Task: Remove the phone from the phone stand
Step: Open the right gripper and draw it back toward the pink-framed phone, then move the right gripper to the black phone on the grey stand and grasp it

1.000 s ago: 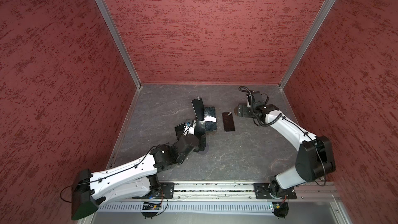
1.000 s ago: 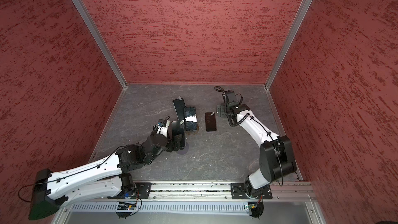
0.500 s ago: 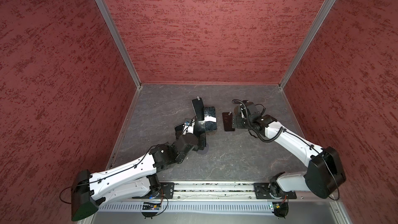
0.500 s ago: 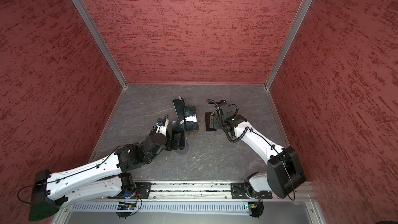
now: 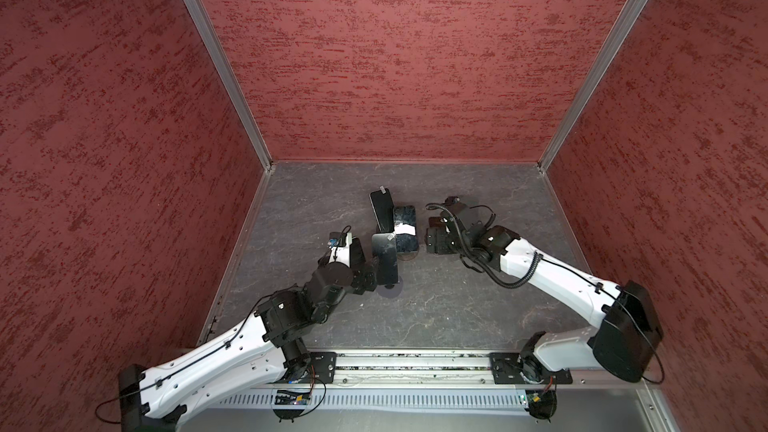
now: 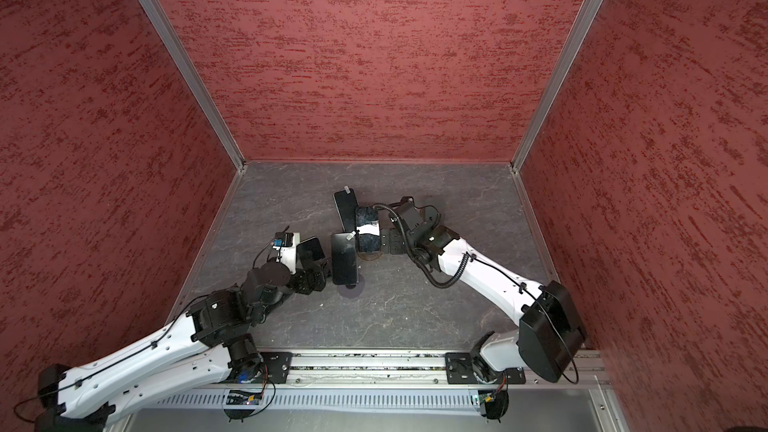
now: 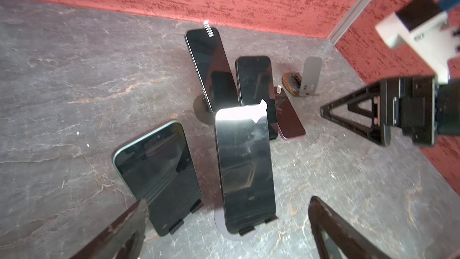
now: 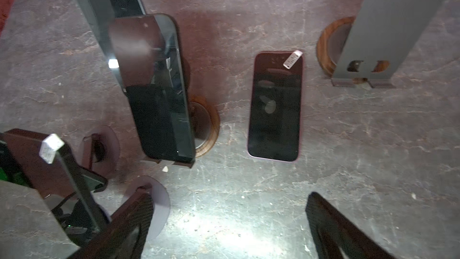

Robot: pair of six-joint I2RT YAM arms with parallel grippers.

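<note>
Nearest, the left gripper [image 7: 229, 200] hangs spread wide, facing the dark phone [image 7: 245, 168] propped on its round-footed stand [image 5: 388, 289] at lower centre of the wrist view — backing away to the left, I'd say, nothing gripped yet. Next it must draw farther off to the left while the right gripper comes over to that phone. Farther back, the right gripper [image 8: 229, 195] gapes empty above a pink phone [image 8: 273, 110] lying flat.

The left white-shelled arm [image 5: 216, 363] and right white-shelled arm [image 5: 557, 284] are showing black joint housings and clipped black cables; a corrugated black hose [image 5: 509, 283] is hanging off the right.
</note>
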